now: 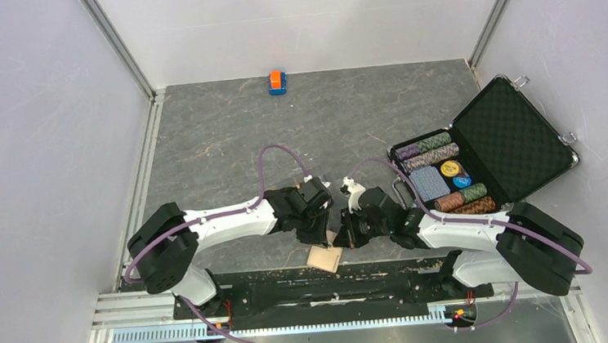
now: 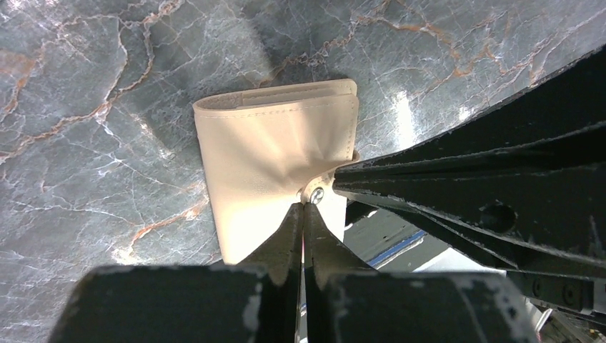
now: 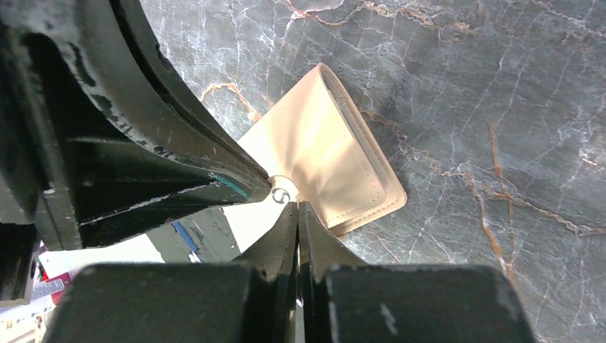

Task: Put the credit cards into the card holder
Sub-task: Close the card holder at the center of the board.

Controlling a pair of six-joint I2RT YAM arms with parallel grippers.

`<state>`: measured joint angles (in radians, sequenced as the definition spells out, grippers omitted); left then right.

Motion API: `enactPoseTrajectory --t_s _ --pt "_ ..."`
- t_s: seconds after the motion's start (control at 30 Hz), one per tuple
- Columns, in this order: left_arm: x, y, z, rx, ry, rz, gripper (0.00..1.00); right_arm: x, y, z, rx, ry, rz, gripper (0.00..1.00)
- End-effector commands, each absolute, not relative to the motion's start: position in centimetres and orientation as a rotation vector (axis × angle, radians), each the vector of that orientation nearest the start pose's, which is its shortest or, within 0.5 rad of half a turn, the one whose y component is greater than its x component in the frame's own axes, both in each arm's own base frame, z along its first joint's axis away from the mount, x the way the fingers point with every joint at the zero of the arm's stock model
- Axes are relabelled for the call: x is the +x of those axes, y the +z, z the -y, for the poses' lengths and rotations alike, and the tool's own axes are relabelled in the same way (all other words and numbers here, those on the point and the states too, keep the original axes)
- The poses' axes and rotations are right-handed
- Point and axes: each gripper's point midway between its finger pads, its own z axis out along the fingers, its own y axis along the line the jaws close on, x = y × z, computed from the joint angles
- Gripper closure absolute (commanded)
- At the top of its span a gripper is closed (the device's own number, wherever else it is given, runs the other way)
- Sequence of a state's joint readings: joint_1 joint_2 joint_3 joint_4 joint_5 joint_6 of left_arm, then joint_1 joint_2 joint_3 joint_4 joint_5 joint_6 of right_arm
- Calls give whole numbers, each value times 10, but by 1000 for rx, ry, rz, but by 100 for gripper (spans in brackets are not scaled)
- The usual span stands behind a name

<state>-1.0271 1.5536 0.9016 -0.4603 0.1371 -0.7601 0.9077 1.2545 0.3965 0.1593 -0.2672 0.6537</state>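
Observation:
The tan card holder [image 1: 325, 257] hangs between my two grippers, just above the marble table near its front edge. My left gripper [image 1: 320, 232] is shut on the holder's edge by the metal snap. In the left wrist view the holder [image 2: 275, 153] spreads out beyond my closed gripper [image 2: 304, 205]. My right gripper [image 1: 345, 232] is shut on the same edge from the other side. In the right wrist view the holder [image 3: 321, 153] slants away from my closed gripper [image 3: 297, 203]. The two grippers almost touch. No credit cards show in any view.
An open black foam-lined case [image 1: 513, 133] stands at the right, with poker chips and a blue patterned deck [image 1: 430, 182] in it. A small orange-and-blue block [image 1: 277, 82] sits at the far middle. White walls enclose the table on three sides.

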Motion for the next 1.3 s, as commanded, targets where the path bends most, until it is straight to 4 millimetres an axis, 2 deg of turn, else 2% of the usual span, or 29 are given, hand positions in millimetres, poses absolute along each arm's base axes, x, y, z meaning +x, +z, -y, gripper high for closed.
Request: enactPoseTrajectory --t_s 0.0,0.67,1.0,1.13,1.27 --pt "125 50 306 441 -667 -2831 98 142 57 -293 -479 1079 -2375 100" --pt "115 29 301 445 -651 -2889 98 132 49 -305 -515 1122 -2394 100" --pt "115 28 305 459 -658 -2887 98 124 34 -297 -525 1060 -2453 100" --pt "119 38 311 457 -686 -2853 98 127 41 -294 -507 1051 -2426 100" --pt "122 45 314 454 -704 -2827 98 133 56 -298 -499 1071 -2369 100"
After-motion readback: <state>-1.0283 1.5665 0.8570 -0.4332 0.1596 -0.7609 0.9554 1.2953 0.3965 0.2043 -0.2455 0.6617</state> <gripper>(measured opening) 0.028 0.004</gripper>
